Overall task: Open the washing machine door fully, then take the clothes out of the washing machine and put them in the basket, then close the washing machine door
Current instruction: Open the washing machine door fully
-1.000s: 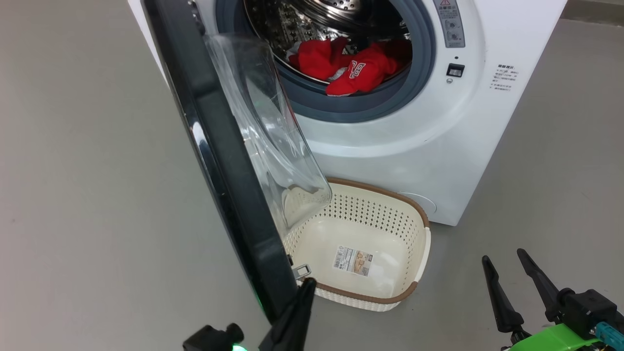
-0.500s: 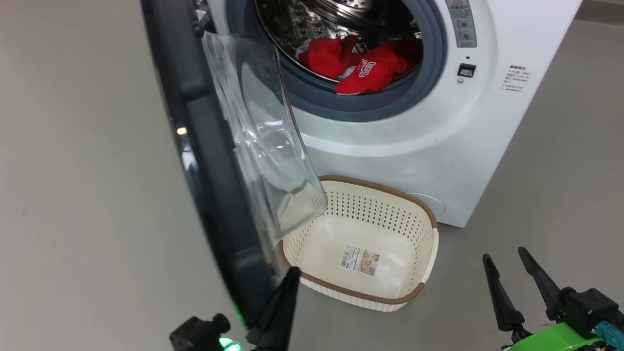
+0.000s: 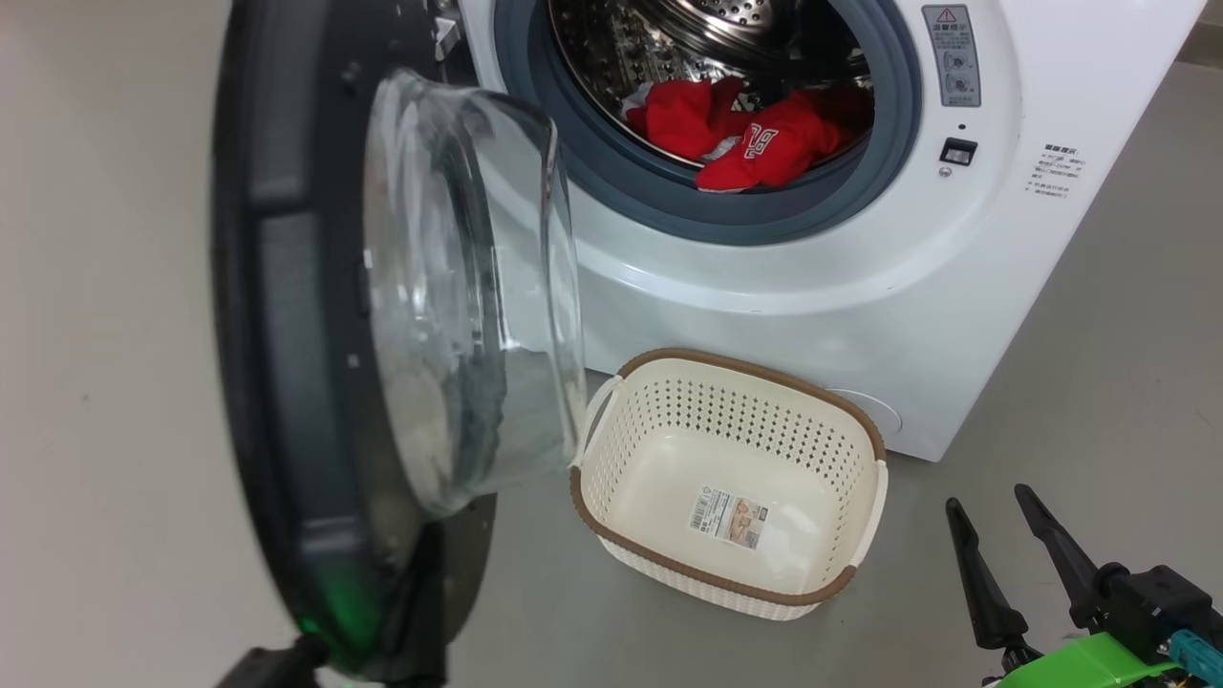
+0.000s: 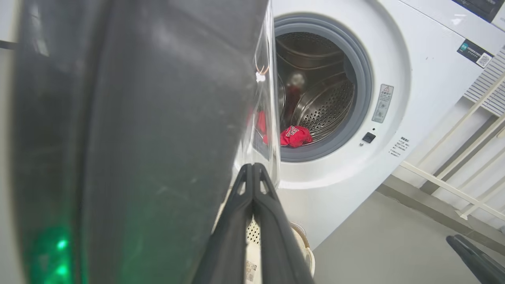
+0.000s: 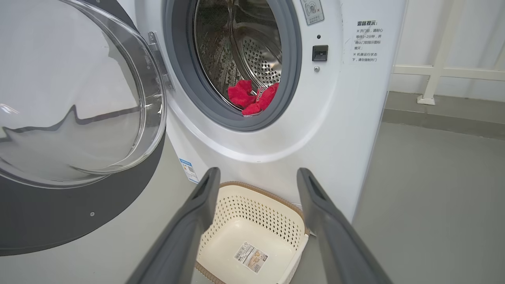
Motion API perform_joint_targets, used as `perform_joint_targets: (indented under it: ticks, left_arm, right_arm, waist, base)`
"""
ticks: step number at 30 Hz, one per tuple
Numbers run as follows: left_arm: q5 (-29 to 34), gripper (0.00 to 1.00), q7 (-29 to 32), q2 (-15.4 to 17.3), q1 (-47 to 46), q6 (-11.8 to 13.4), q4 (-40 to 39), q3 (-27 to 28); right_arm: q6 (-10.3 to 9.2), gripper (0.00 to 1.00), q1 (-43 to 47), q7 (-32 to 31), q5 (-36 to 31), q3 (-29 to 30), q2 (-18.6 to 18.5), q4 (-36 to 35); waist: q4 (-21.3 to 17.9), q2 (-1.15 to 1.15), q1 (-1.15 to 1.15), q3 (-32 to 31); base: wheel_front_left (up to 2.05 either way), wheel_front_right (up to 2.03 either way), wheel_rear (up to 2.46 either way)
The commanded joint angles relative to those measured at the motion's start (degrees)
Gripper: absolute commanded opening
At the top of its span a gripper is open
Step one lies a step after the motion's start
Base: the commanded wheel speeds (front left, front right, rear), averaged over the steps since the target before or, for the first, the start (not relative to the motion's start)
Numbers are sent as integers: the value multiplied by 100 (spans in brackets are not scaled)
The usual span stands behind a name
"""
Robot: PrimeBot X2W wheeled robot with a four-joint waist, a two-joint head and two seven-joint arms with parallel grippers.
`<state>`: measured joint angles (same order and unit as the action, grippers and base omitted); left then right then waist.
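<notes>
Washing machine [image 3: 812,306] | grey floor [image 3: 1099,382] | basket [image 3: 726,420] on floor | white railing [image 5: 453,72] behind

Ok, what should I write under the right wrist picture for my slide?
Open right gripper faces the empty basket; red clothes lie in the washing machine, door open.

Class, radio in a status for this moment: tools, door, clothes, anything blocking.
Left tool shut, low beside the door. Right tool open, empty. Door wide open; clothes in drum, basket empty. Opening unobstructed.
</notes>
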<state>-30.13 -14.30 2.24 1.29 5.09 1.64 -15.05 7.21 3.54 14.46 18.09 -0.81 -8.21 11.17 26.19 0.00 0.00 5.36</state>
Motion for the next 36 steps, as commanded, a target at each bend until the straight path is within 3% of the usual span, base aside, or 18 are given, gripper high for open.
perform_joint_targets:
  ticks: [1,22,36]
  left_arm:
    - [56,0,-70,64,-52,103,-135,393]
    - [557,0,-70,64,-442,90,179,2641]
    - [1040,0,-70,64,-1073,-200,575,3971]
  right_arm:
    - [28,100,-145,53,-23,-122,-55,-139]
    - [28,100,-214,53,-10,-138,-76,-169]
    - [28,100,-378,54,-9,-163,-156,-204]
  waist:
    - [1,0,0,-1]
    - [-270,0,0,246]
    - [-438,0,0,566]
  base:
    - [0,0,0]
    - [0,0,0]
    - [0,0,0]
